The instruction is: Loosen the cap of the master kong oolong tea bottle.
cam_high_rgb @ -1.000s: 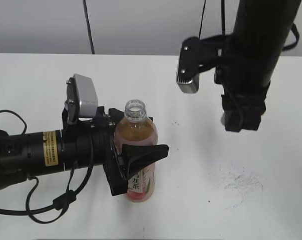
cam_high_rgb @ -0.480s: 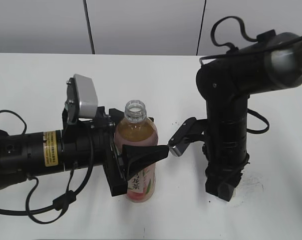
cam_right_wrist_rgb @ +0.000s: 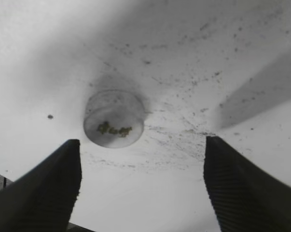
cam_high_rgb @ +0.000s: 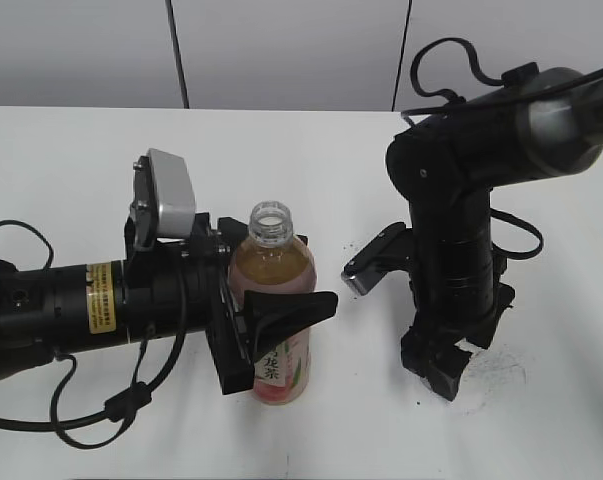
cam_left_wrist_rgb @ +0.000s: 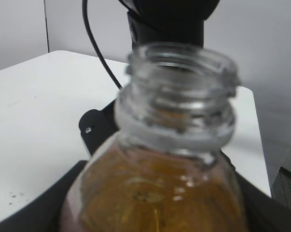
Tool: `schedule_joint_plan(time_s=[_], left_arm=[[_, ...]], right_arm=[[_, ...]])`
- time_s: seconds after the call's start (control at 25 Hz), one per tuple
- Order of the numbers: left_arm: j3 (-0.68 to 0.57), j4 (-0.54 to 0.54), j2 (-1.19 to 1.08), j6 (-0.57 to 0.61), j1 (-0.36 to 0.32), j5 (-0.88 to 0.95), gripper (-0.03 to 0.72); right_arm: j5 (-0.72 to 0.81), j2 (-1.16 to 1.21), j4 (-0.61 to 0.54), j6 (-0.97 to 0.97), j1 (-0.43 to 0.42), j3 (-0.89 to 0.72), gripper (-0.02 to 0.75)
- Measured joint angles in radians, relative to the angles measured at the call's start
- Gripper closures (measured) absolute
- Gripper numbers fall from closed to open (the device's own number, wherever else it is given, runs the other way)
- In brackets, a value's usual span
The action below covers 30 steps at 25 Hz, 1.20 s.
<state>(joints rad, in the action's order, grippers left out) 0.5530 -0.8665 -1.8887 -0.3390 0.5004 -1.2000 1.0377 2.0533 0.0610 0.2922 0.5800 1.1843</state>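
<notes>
Cap [cam_right_wrist_rgb: 114, 119] lies loose on the table [cam_high_rgb: 71, 170] near its front right edge under the spread-apart right claw [cam_right_wrist_rgb: 141, 186], bottle [cam_high_rgb: 273, 300] stands open, clenched by the left claw [cam_high_rgb: 281, 310]; lifting straight up should avoid nudging it.

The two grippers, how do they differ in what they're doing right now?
The left gripper is shut on the oolong tea bottle, reaching in sideways; the right gripper is open and holds nothing, pointing down at the table. The left has the uncapped bottle; the right hangs over the cap lying on the table. Both are black.
</notes>
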Motion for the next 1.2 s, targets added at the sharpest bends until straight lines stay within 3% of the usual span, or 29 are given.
schedule_joint_plan(time_s=[0.12,0.28,1.2], left_arm=[[0.000,-0.003,0.000,0.018,0.000,-0.002,0.235],[0.000,-0.004,0.001,0.034,0.000,-0.002,0.184],[-0.001,0.087,0.160,0.042,0.000,-0.009,0.139]], right_arm=[[0.029,0.000,0.006,-0.020,0.000,0.016,0.200],[0.036,0.000,0.006,-0.039,0.000,0.035,0.223],[0.018,-0.094,0.006,-0.054,0.000,0.054,0.226]])
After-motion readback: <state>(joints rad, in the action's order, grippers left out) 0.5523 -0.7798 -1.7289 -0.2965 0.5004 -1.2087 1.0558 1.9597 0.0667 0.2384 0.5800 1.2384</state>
